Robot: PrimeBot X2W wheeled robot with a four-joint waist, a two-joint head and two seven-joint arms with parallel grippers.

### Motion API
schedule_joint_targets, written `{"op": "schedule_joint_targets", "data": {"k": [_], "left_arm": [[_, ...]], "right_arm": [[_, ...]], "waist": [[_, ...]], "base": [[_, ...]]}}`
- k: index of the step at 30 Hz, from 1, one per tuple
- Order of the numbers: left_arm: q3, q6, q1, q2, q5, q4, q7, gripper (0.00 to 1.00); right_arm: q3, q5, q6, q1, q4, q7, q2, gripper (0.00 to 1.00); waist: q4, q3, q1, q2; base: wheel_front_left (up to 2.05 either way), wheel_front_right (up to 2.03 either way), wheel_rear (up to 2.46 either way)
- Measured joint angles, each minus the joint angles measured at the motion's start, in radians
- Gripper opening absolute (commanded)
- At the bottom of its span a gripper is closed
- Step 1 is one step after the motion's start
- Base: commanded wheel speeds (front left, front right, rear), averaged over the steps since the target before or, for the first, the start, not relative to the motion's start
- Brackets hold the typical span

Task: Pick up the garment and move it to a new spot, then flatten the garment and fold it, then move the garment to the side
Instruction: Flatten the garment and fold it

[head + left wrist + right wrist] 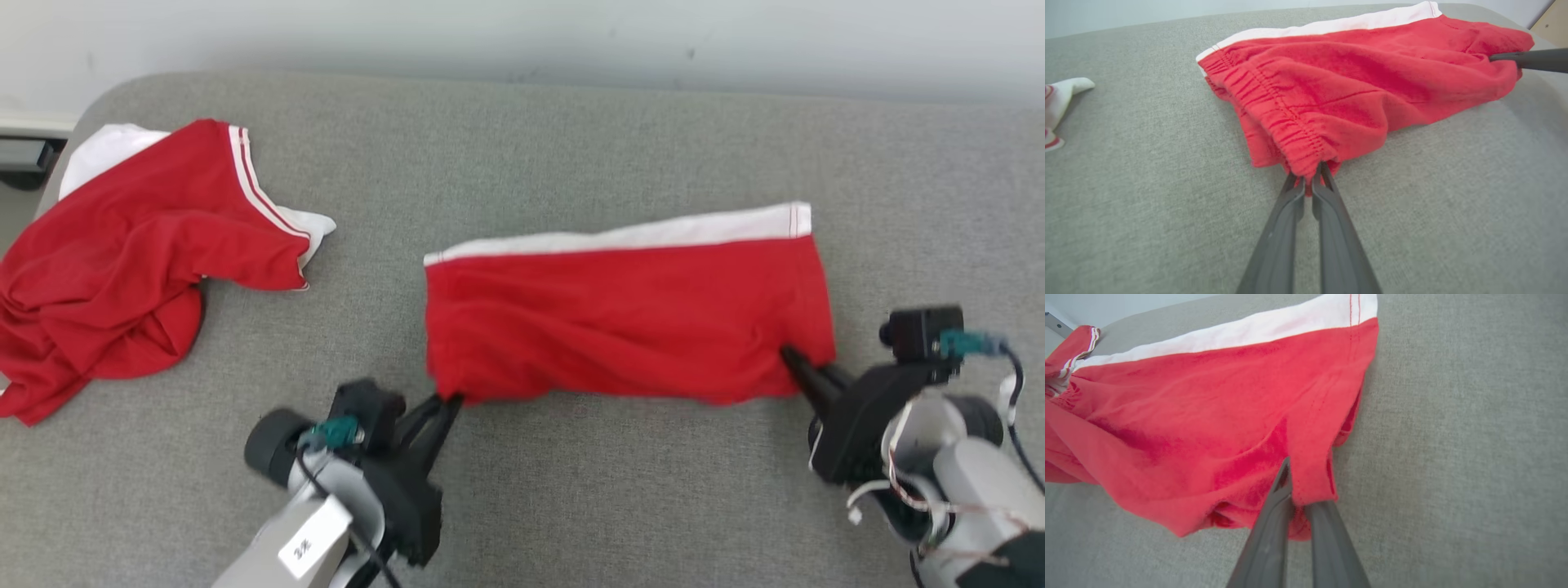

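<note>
Red shorts (629, 314) are spread across the middle of the grey padded top (571, 139), white band on the far edge. The near left corner, at the waistband, is clamped by the left gripper (451, 399). The near right corner is clamped by the right gripper (790, 356). A second red garment (122, 269) is heaped well apart at left.

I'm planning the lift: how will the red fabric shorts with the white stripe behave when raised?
Probably floppy: the red fabric shorts with the white stripe bunch where the left gripper and right gripper pinch them. Their middle would likely sag between the grips. The thin cloth looks light.
</note>
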Motion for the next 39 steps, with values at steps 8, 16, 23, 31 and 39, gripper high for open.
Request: {"op": "schedule_joint_targets", "data": {"k": [8,16,23,31,39], "left_arm": [[-0.024,-0.01,0.104,0.067,-0.012,-0.051,0.0,0.0],[-0.024,-0.018,0.166,0.124,-0.035,-0.112,0.003,0.0],[-0.029,-0.018,0.248,0.16,-0.077,-0.157,0.029,0.0],[-0.031,-0.018,0.267,0.163,-0.094,-0.205,0.068,0.47],[-0.013,0.02,0.281,0.189,-0.105,-0.21,0.117,1.0]], "right_arm": [[-0.016,0.043,-0.01,0.161,-0.105,-0.001,0.003,0.0],[-0.043,0.063,-0.045,0.285,-0.221,-0.001,-0.002,0.0],[-0.029,0.077,-0.074,0.389,-0.319,0.03,0.006,0.0],[-0.035,0.083,-0.107,0.425,-0.392,0.063,-0.004,1.0],[-0.034,0.079,-0.129,0.425,-0.423,0.081,-0.017,1.0]], "waist": [[-0.017,-0.049,-0.0001,0.0],[-0.039,-0.094,-0.0001,0.0],[-0.064,-0.116,-0.0001,-0.0001],[-0.079,-0.106,0.0001,0.0001],[-0.078,-0.095,0.0,0.0]], "base": [[0.0,0.0,0.0],[0.0,0.0,0.0],[0.0,0.0,0.0],[0.0,0.0,0.0],[0.0,0.0,0.0]]}}
